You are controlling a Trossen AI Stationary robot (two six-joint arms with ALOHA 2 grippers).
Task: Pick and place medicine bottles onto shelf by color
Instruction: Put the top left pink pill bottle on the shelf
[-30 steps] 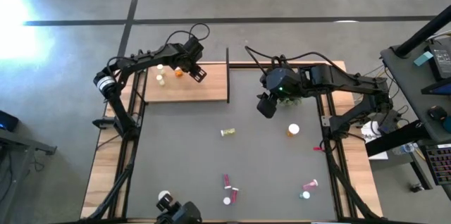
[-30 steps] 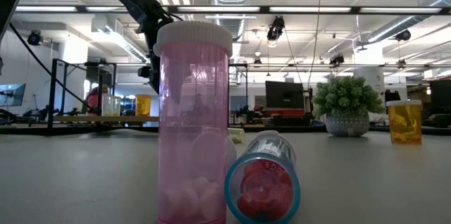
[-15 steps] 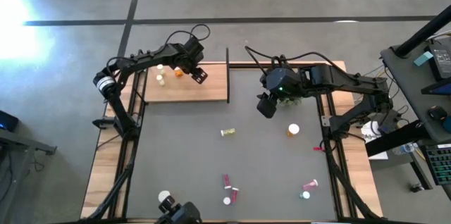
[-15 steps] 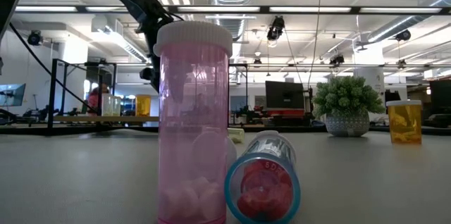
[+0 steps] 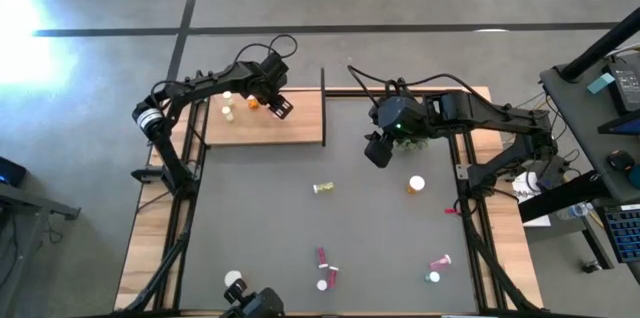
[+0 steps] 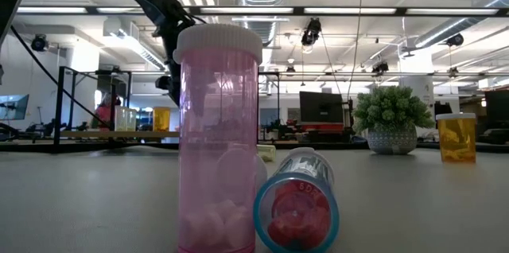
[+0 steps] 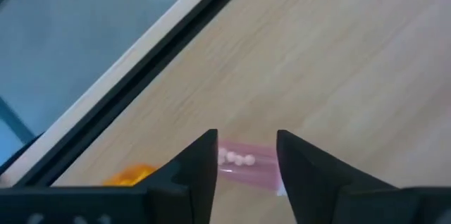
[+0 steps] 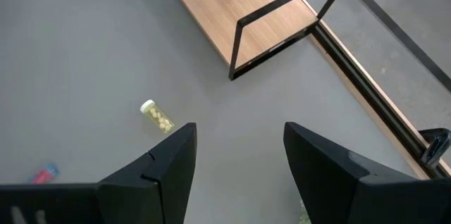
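The left end effector (image 5: 280,104) is held over the shelf (image 5: 300,128); a pink bottle (image 7: 248,165) is seen between its fingers, but a grip cannot be told. Just left of it on the shelf an orange bottle (image 5: 253,103) stands. The bottle is judged light, stiff and smooth-walled, best taken across its body below the cap; its long axis lies flat along the board. Right of the shelf, the right end effector (image 5: 377,151) hangs released above the worktop (image 5: 250,218).
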